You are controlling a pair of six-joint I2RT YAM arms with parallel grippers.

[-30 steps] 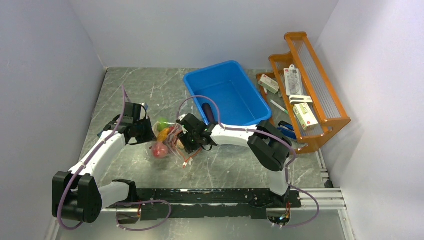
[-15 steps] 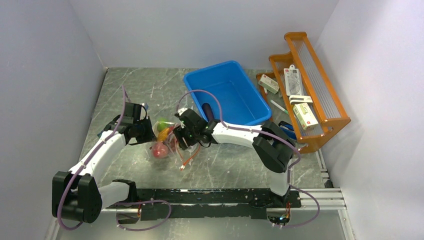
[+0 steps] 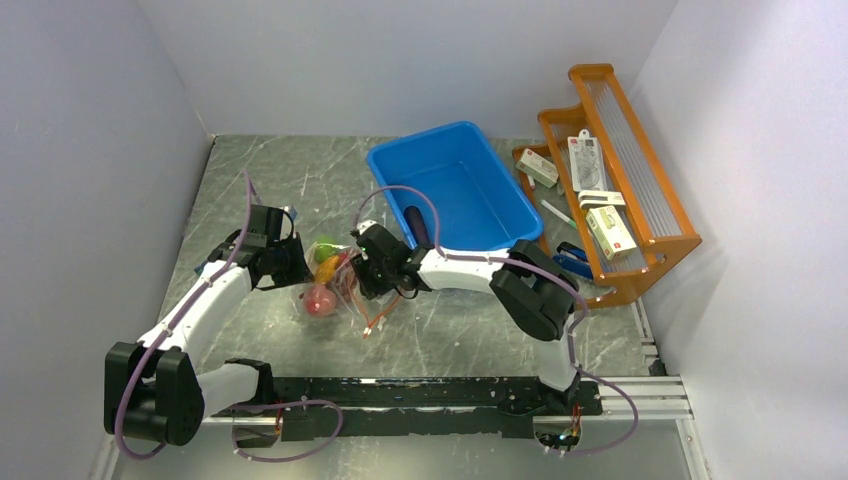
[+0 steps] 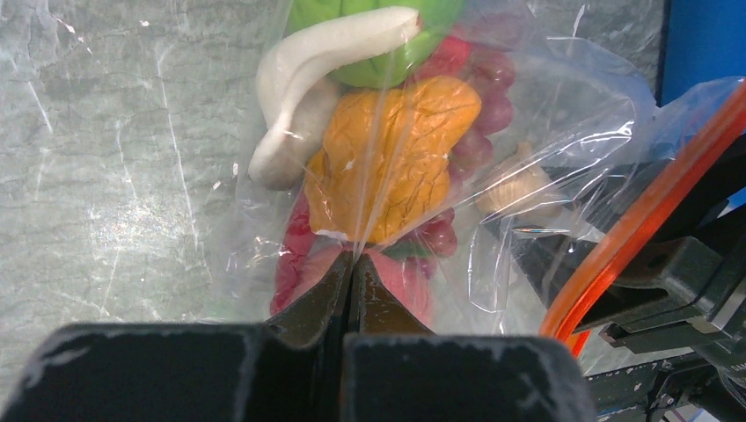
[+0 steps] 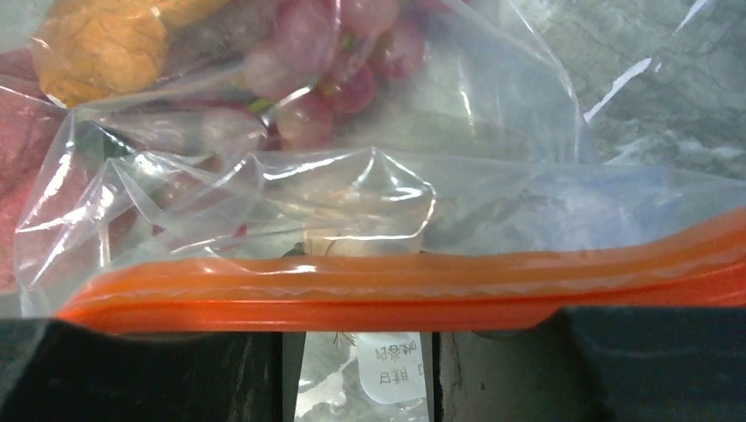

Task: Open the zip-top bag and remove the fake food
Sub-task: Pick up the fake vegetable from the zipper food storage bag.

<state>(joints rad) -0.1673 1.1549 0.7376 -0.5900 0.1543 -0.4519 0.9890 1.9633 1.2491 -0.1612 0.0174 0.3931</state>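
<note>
The clear zip-top bag point(image 3: 335, 285) lies on the table between my grippers, its red-orange zip strip point(image 5: 396, 286) on the right side. It holds fake food: a green ball point(image 4: 378, 35), an orange piece point(image 4: 391, 149), dark red grapes point(image 5: 325, 53), a beige bulb point(image 4: 519, 189) and a pink-red peach point(image 4: 400, 277). My left gripper point(image 4: 352, 264) is shut, pinching a fold of the bag's plastic at its left end point(image 3: 300, 268). My right gripper point(image 5: 361, 352) sits at the bag's mouth point(image 3: 362, 270) with jaws apart. The zip strip lies across its fingertips.
A blue bin point(image 3: 455, 190) stands behind the right arm, with a dark object at its near wall. An orange wooden rack point(image 3: 615, 180) with small boxes stands at the right. Grey walls close in the table on three sides.
My right gripper has moved a little left and away, closer against the bag's mouth. The loose end of the zip strip shifted slightly. The left arm has not moved.
</note>
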